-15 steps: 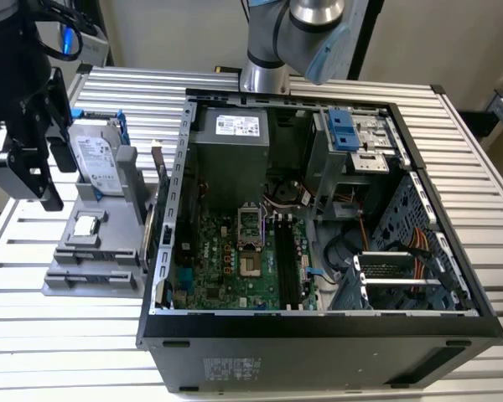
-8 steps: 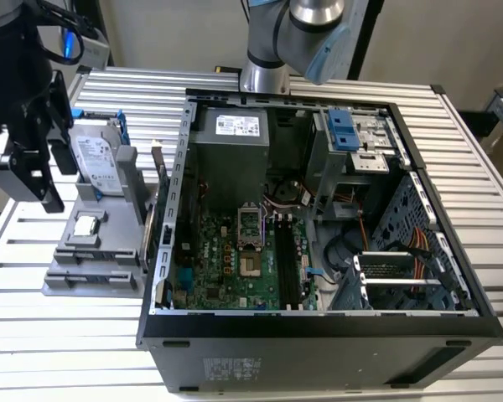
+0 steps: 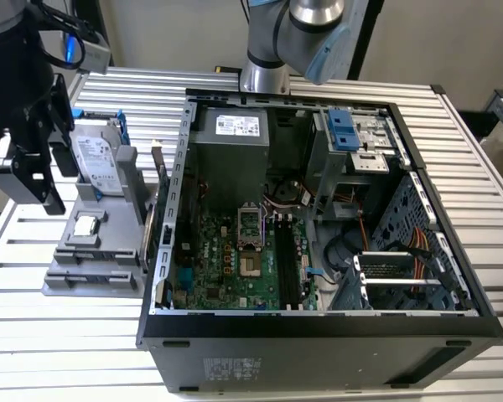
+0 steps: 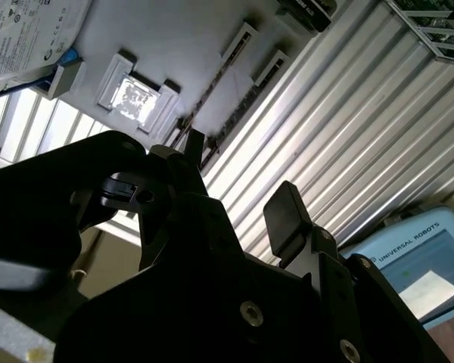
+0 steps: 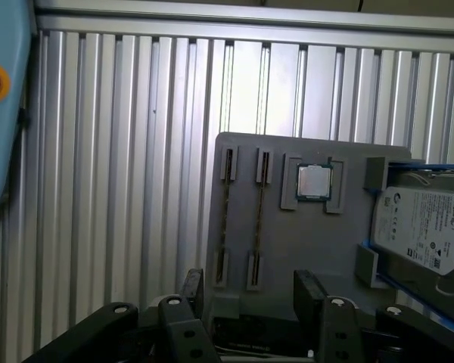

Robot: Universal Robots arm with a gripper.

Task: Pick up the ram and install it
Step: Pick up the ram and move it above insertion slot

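While hanging wide open and empty a little off the grey tray (image 5: 287, 249), apart from everything on it, calls for patience in the line-up rather than speed. Gripper (image 5: 251, 302): both fingers (image 5: 310, 291) spread well apart, clamping nothing, touching nothing. Best to square them to the flat faces of the ram (image 5: 227, 215), never to its ends, and to centre the grip along its length to avoid tipping it on the lift. Best also to come straight down between the end brackets and well clear of the twin strip (image 5: 259, 215) just beside it, given the narrow gap. Worth a light, even squeeze: probably stiff but brittle, prone to slipping or flexing under a skewed hold. Stands on edge in a slotted holder along the tray's edge farthest from the hard drive (image 5: 420, 227), below the fingers and not touched by them. Shows as a long, narrow, dark sliver seen edge-on, pinned at each end by a small grey bracket; surface detail too fine to tell. Further across the tray, a square silver processor (image 5: 315, 181) in its pocket, then the hard drive with blue rails at the opposite edge. Beyond, on the ribbed table (image 3: 67, 335), the open computer case (image 3: 318, 352) just beside the tray, holding the green motherboard (image 3: 226, 268) and its long black slots (image 3: 285, 268).
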